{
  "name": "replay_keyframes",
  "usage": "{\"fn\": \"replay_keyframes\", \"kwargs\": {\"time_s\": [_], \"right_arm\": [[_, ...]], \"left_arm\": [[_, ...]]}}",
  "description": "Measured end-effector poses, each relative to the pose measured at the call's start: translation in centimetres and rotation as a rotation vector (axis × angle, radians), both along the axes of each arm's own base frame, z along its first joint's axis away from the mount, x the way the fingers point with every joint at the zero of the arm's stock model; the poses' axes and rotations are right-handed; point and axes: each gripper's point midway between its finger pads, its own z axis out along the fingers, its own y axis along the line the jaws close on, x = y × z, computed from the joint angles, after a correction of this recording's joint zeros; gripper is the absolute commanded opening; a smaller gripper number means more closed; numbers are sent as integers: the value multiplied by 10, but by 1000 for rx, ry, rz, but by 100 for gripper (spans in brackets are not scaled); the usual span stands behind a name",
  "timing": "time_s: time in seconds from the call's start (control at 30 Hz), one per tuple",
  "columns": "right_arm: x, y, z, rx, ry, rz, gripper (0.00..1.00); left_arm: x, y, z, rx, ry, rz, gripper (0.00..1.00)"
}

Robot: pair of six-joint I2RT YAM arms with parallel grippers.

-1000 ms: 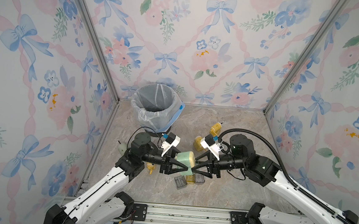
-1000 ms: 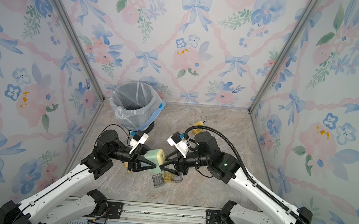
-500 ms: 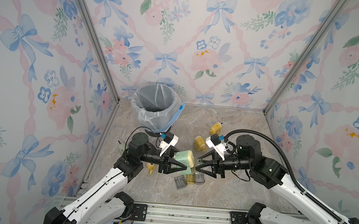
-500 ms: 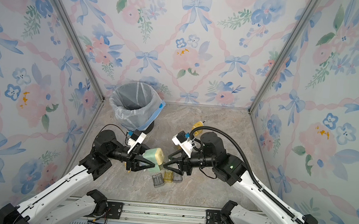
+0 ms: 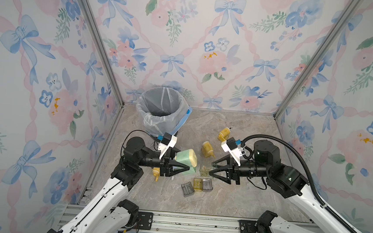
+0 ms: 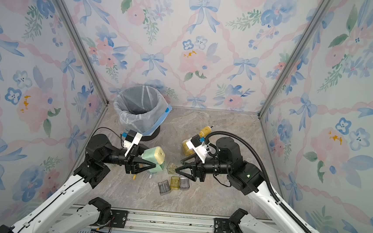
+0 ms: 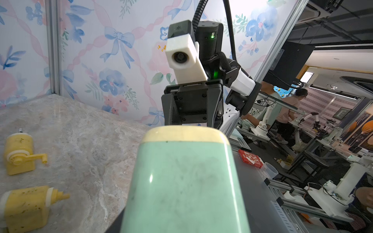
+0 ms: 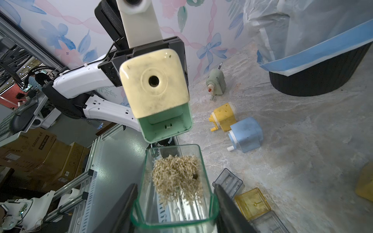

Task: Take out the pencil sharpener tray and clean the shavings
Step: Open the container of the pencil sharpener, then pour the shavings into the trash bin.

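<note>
Bright, even light; wrist views warp at edges.

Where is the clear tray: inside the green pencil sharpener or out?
Out. The clear tray, holding shavings, is apart from the green pencil sharpener, whose slot is open.

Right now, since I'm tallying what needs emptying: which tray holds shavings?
The clear tray in the right hand; the three trays on the table look empty.

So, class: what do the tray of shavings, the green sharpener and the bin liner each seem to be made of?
Tray: clear, green-tinted hard plastic, glossy; the shavings show through its walls.
Green sharpener: opaque moulded plastic, smooth, slight sheen; a highlight streaks its side.
Bin liner: thin translucent plastic film, probably; it wrinkles and drapes.
</note>
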Motion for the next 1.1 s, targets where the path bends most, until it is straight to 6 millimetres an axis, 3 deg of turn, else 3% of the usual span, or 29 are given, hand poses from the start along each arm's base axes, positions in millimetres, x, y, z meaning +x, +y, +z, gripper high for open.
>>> {"fn": "replay_keyframes", "kwargs": {"time_s": [0.13, 0.27, 0.43, 0.63, 0.77, 0.97, 1.1], "right_arm": [[3, -2, 1, 0, 3, -11, 47], [7, 0, 15, 21, -7, -3, 47], [13, 15, 38, 56, -5, 43, 47], [29, 37, 66, 106, 7, 88, 47], [45, 53, 85, 143, 13, 93, 45], [77, 82, 104, 185, 41, 83, 45], [101, 106, 115, 207, 68, 81, 45]], "left_arm": [[12, 6, 4, -11, -2, 82, 0], [32, 16, -4, -18, 22, 227, 0], [53, 32, -23, 7, 80, 396, 0], [65, 59, -27, 10, 83, 610, 0], [69, 78, -43, 30, 93, 746, 0], [87, 106, -85, 142, 169, 948, 0], [94, 112, -100, 197, 201, 991, 0]]}}
